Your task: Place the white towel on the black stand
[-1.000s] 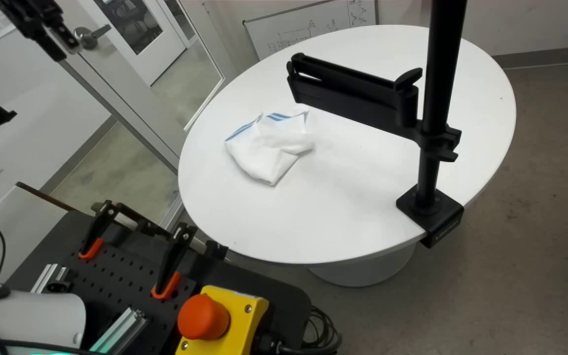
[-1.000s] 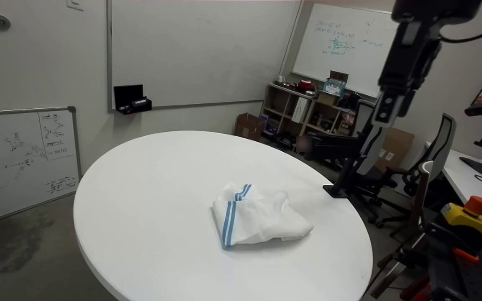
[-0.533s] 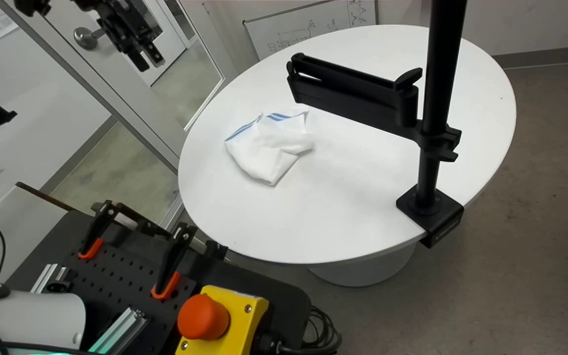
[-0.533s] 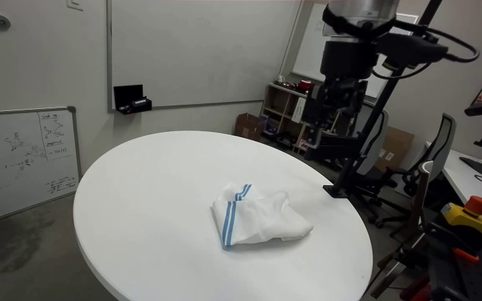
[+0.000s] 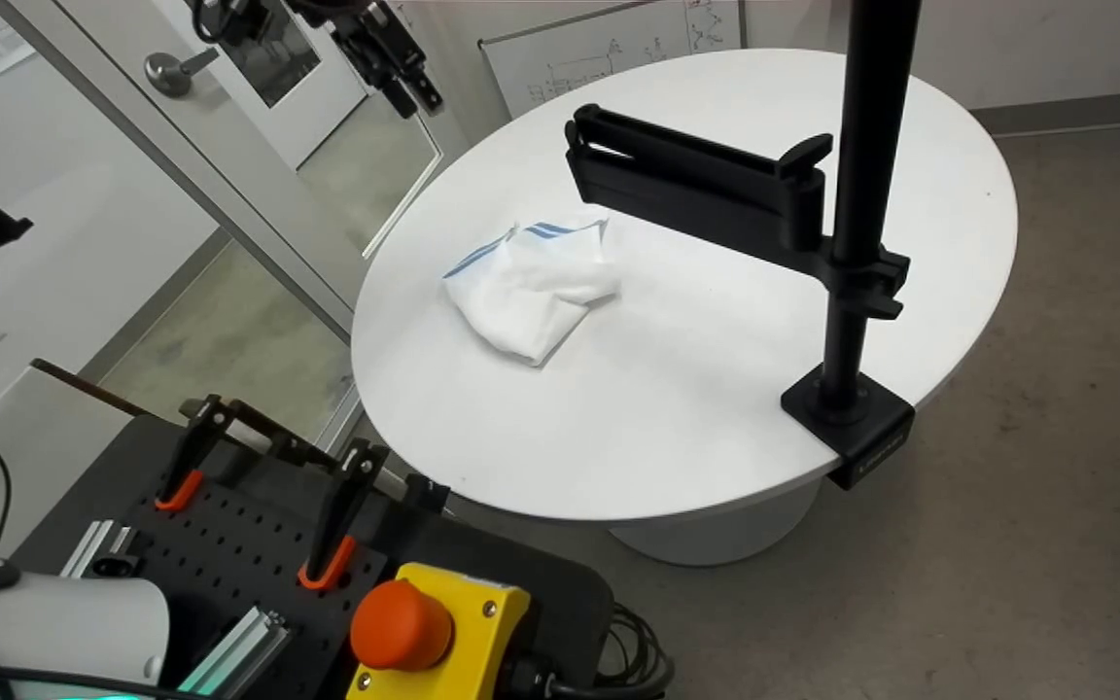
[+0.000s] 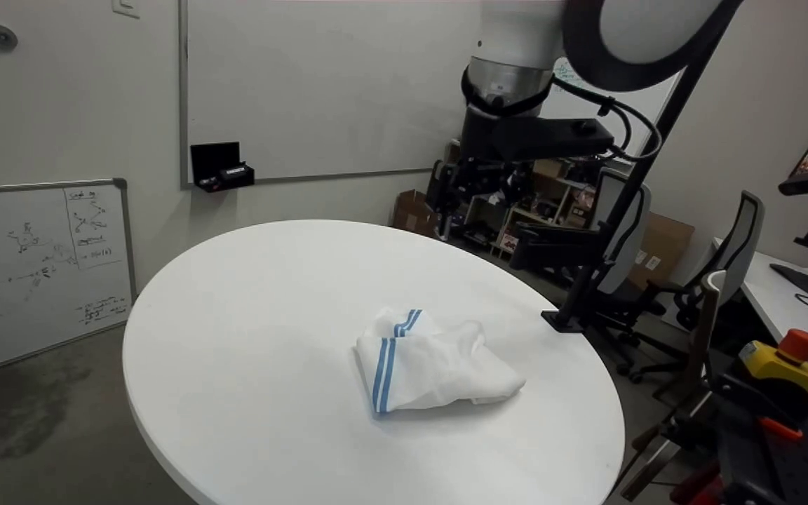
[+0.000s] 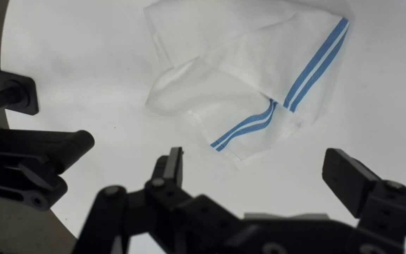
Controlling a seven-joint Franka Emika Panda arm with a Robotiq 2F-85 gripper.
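Note:
The white towel with blue stripes lies crumpled on the round white table [image 5: 677,428], in both exterior views [image 5: 531,292] [image 6: 439,372]. The black stand is a pole clamped at the table edge with a folded side arm; it shows in both exterior views [image 5: 696,185] [image 6: 558,245]. Its arm reaches in at the left of the wrist view [image 7: 23,148]. My gripper [image 7: 254,151] is open and empty, fingers wide apart; the towel lies beyond the fingertips in the wrist view. In both exterior views the gripper [image 5: 418,105] [image 6: 444,230] hangs high, apart from towel and stand.
A yellow box with a red button [image 5: 463,622] and orange-tipped clamps [image 5: 332,525] sit on the dark robot bench. The stand's clamp base [image 5: 852,418] grips the table edge. A glass door [image 5: 259,165] and whiteboards [image 6: 334,91] stand behind; chairs [image 6: 734,245] stand beyond the table.
My gripper has swung in toward the table: rightward in one view, leftward in another, with more of the arm now showing. The towel and stand have not moved.

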